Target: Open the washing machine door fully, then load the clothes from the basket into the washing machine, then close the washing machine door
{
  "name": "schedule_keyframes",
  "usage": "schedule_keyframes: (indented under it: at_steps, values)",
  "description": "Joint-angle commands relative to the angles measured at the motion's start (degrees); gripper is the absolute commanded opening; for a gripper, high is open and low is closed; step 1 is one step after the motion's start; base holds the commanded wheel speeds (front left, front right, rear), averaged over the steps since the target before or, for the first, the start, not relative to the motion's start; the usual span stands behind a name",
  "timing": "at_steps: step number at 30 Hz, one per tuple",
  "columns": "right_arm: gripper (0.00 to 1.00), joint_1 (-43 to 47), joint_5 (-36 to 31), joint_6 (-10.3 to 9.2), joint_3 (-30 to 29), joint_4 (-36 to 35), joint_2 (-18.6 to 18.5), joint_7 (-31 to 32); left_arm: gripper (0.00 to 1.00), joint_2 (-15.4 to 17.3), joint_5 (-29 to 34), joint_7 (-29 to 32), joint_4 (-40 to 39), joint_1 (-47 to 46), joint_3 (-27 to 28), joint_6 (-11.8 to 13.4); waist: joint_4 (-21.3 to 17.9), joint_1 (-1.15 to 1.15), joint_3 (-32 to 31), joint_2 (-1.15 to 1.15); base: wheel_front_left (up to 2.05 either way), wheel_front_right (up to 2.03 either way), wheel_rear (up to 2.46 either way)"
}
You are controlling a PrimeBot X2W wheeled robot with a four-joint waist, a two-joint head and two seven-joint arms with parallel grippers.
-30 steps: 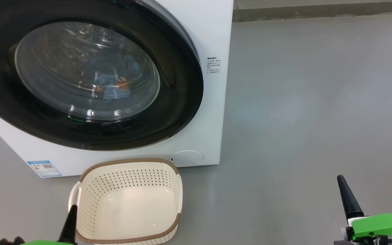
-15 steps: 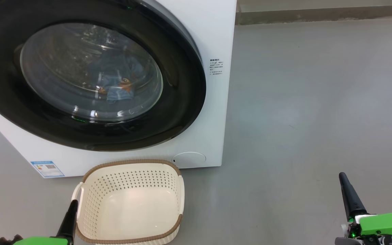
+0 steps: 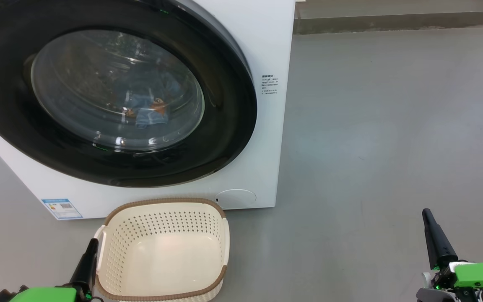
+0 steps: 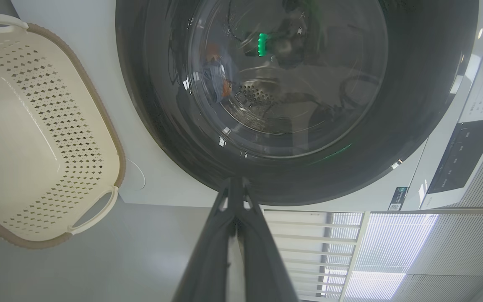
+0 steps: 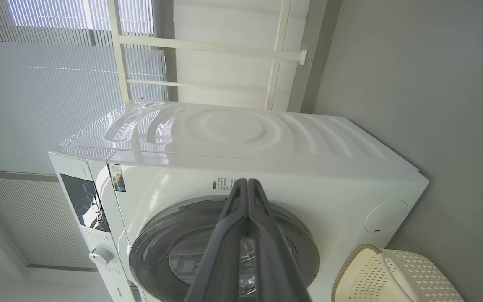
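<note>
the washing machine (image 3: 266, 138) is standing ahead of both claws, the washing machine door (image 3: 233, 126) sitting shut. the basket (image 3: 162, 202), just right of the left claw (image 3: 92, 248), is lying empty. the clothes (image 3: 151, 114) are showing through the glass, inside the drum. left claw and right claw (image 3: 428, 219) are pressing fingers together, gripping nothing. every step is looking done.

Lighting: bright, even daylight from blinded windows (image 5: 57, 63); faint shadows on grey floor (image 3: 371, 126); glare spots on washing machine door (image 3: 115, 92) glass; wrist views wide-angle, edges bowed; focus sharp.
</note>
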Motion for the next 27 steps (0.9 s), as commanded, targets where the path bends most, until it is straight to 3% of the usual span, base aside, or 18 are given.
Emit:
schedule_keyframes:
  at_steps: [1, 27]
  values:
    - [0.00, -2.48, 1.15, 0.08, 0.68, -1.98, -0.18, 0.49, 0.00, 0.61, -1.29, 0.41, -1.83, -2.54, 2.03, 0.05, 0.03, 0.00, -0.03, 0.00, 0.00, 0.00, 0.00]
    - [0.00, -2.54, 3.00, 0.07, 0.21, -2.35, 0.04, 1.20, 0.00, 0.52, -3.40, 1.05, -1.94, -2.78, 2.25, 0.04, 0.17, 0.00, -0.17, 0.00, 0.00, 0.00, 0.00]
